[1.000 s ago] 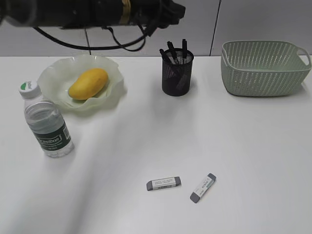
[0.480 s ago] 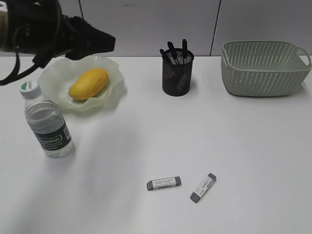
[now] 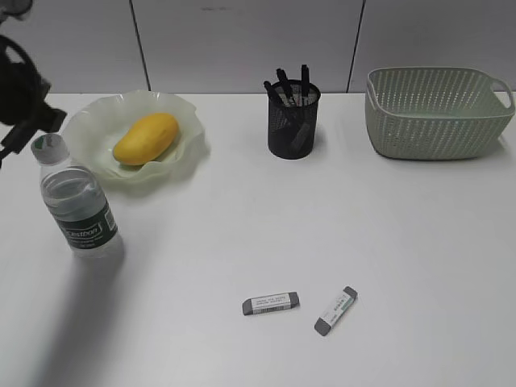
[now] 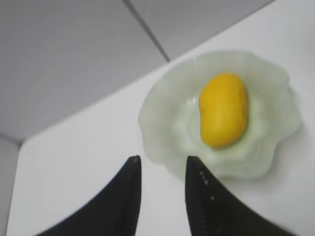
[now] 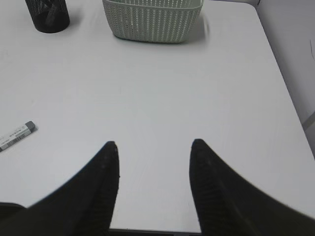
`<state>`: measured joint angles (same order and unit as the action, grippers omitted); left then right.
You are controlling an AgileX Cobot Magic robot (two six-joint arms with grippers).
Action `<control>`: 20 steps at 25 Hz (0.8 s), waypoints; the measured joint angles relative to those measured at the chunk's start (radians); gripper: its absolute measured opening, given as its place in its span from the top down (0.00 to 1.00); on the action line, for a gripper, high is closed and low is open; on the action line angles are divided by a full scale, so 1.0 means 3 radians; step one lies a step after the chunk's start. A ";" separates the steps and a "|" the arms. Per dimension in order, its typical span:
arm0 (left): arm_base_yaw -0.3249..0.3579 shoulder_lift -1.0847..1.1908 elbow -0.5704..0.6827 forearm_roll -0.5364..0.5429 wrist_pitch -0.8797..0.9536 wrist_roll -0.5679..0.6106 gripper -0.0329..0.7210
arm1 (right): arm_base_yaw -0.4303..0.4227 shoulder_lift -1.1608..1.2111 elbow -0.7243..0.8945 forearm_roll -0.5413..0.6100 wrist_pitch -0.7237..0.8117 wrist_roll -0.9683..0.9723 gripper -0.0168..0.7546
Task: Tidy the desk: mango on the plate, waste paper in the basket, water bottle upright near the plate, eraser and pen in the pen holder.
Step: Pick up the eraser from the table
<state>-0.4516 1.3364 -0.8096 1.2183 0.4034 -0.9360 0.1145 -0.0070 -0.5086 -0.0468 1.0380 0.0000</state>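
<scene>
Mango (image 3: 146, 138) lies on the plate (image 3: 184, 113), water bottle (image 3: 79, 206) upright beside it, two erasers (image 3: 271, 303) loose on the worktop (image 3: 322, 218). Left end effector (image 4: 162, 164) and right end effector (image 5: 154, 150) both hang apart, holding nothing.

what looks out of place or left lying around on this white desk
Two small grey-and-white rectangular erasers lie loose on the white desk, askew to each other, apart from the black wire-mesh pen holder. Nothing looks spilled or damaged.
</scene>
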 joint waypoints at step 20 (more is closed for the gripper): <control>-0.0013 -0.3403 0.0327 -0.3878 0.2243 0.2970 0.65 | 0.0000 0.0000 0.0000 0.0014 0.0000 0.0000 0.48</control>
<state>-0.4555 0.3154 -0.7114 0.0549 1.0764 -0.0448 0.1145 -0.0070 -0.5086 -0.0425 1.0380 0.0000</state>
